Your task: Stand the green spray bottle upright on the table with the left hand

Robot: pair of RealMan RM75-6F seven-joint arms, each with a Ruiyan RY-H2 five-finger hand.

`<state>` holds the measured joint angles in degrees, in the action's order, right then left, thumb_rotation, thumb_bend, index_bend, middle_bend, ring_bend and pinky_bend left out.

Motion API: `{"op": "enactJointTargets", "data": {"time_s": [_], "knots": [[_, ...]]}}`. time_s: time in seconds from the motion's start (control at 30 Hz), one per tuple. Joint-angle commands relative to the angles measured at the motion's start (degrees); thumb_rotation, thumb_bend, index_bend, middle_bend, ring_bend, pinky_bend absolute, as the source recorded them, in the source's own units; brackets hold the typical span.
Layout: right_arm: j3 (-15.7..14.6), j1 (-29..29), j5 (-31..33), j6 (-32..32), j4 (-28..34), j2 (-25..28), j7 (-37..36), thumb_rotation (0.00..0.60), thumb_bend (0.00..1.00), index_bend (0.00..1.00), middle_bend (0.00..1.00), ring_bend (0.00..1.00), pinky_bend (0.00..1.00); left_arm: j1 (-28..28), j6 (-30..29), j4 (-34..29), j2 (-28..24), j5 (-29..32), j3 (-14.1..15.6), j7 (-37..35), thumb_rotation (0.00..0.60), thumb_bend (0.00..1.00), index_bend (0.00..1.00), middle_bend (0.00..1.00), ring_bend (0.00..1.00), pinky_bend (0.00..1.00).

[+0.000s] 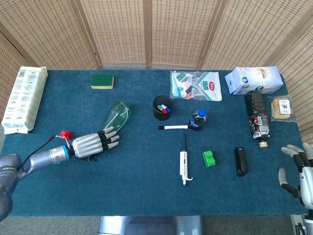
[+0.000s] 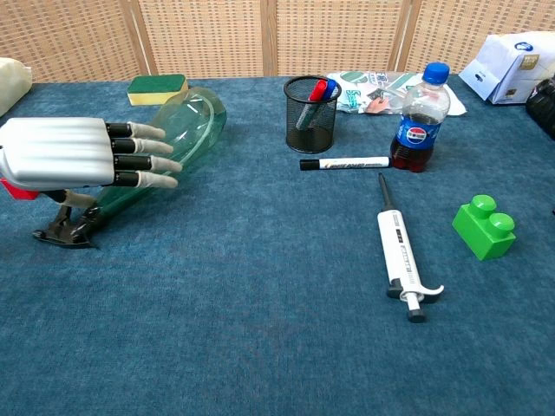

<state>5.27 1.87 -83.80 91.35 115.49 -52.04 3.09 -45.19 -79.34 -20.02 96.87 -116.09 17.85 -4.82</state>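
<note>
The green spray bottle (image 1: 118,114) lies on its side on the blue table cloth, base toward the back and black spray head (image 2: 64,229) toward the front left. My left hand (image 1: 93,143) hovers flat over the bottle's neck with its fingers (image 2: 143,160) stretched out and apart across the green body (image 2: 186,121). The thumb hangs down beside the spray head. Nothing is gripped. My right hand (image 1: 297,169) rests off the table's front right corner, fingers spread and empty.
A small red object (image 1: 65,134) lies just left of my left hand. A green sponge (image 1: 102,81) sits behind the bottle, and a mesh pen cup (image 2: 311,113), marker (image 2: 344,162), cola bottle (image 2: 421,117), pipette (image 2: 401,256) and green brick (image 2: 484,227) lie to the right.
</note>
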Motion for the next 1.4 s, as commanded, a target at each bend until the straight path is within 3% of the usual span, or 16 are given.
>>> {"op": "enactJointTargets", "data": {"time_s": [0.03, 0.37, 0.63, 0.8, 1.07, 1.2, 1.4], "knots": [[-0.04, 0.0, -0.03, -0.08, -0.07, 0.05, -0.16, 0.6, 0.56, 0.24, 0.23, 0.02, 0.07, 0.36, 0.13, 0.04, 1.36, 1.37, -1.02, 0.26, 0.6, 0.28, 0.0, 0.0, 0.0, 0.0], [-0.28, 0.69, 0.01, 0.64, -0.3, 0.43, -1.06, 0.6, 0.56, 0.24, 0.23, 0.02, 0.07, -0.81, 4.06, -5.8, 5.61, 7.94, -6.57, 0.96, 0.6, 0.28, 0.0, 0.0, 0.0, 0.0], [-0.5, 1.47, -0.07, 1.53, -0.76, 0.61, -2.0, 0.6, 0.56, 0.24, 0.23, 0.02, 0.07, -4.2, 8.32, -17.68, 5.24, 12.93, -12.1, 3.35, 0.6, 0.28, 0.0, 0.0, 0.0, 0.0], [-0.69, 2.02, -0.48, 2.21, -1.03, 0.61, -2.74, 0.6, 0.56, 0.24, 0.23, 0.02, 0.07, -6.06, 12.64, -30.46, -1.5, 14.83, -13.53, 7.43, 0.6, 0.28, 0.0, 0.0, 0.0, 0.0], [-0.69, 1.59, -0.81, 1.43, -1.82, -0.25, -3.38, 0.6, 0.56, 0.24, 0.23, 0.02, 0.07, -7.65, 25.6, -60.09, -20.84, 24.09, -15.03, 7.4, 0.6, 0.28, 0.07, 0.04, 0.0, 0.02], [-0.53, 1.29, -0.99, 1.21, -1.78, -0.54, -3.19, 0.6, 0.56, 0.24, 0.23, 0.02, 0.07, -9.1, 30.62, -65.05, -24.75, 26.0, -15.13, 7.56, 0.6, 0.28, 0.11, 0.07, 0.0, 0.03], [-0.56, 1.87, -0.73, 2.01, -1.61, -0.51, -2.89, 0.6, 0.56, 0.24, 0.23, 0.02, 0.08, -10.11, 33.73, -64.76, -23.87, 26.89, -15.79, 7.4, 0.6, 0.28, 0.19, 0.16, 0.08, 0.12]]}}
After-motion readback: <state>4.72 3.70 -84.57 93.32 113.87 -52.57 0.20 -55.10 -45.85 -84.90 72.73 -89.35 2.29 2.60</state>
